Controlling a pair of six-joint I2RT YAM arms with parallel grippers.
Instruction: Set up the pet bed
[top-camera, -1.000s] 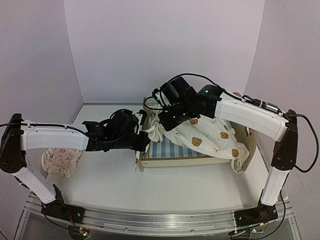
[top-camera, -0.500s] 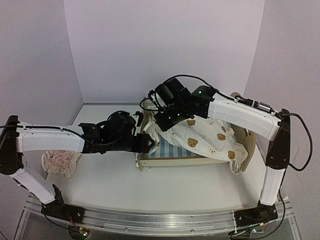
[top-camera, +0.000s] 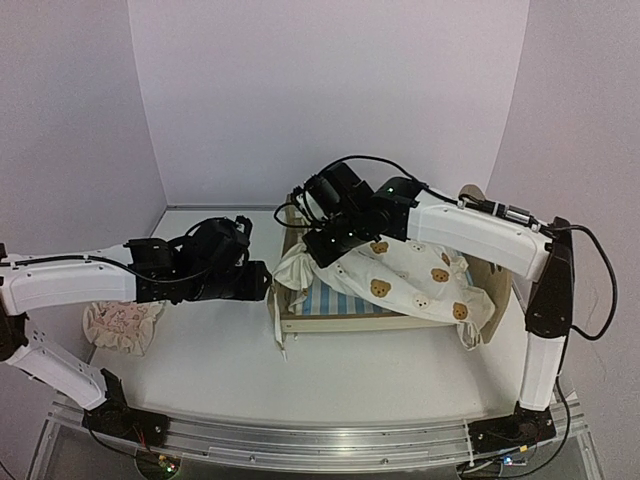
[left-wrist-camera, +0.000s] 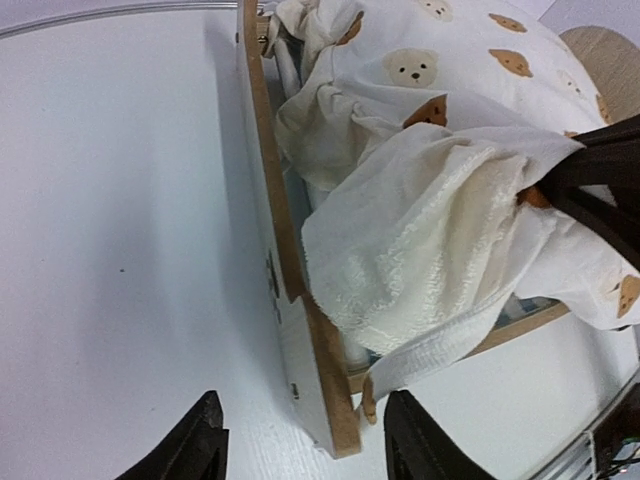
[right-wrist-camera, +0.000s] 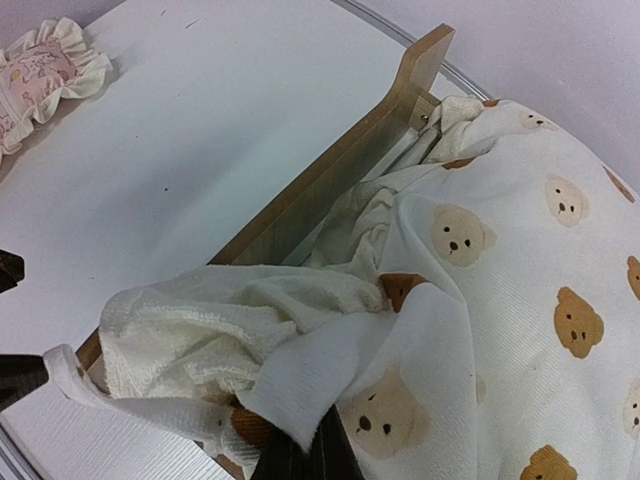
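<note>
One pet bed (top-camera: 340, 322), left end effector (left-wrist-camera: 310, 440) open beside, right (right-wrist-camera: 300, 455) pinching quilt (top-camera: 420, 280)

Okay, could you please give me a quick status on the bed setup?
Left hand open, empty, beside the pet bed. Right hand shut on quilt, bunched over the foot end. Pillow far left on the table, out of the way.

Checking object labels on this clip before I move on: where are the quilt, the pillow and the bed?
quilt (top-camera: 412, 272), top view, middle of the bear-print cloth.
pillow (top-camera: 122, 325), top view, its centre.
bed (right-wrist-camera: 330, 175), right wrist view, face of the wooden footboard.
</note>
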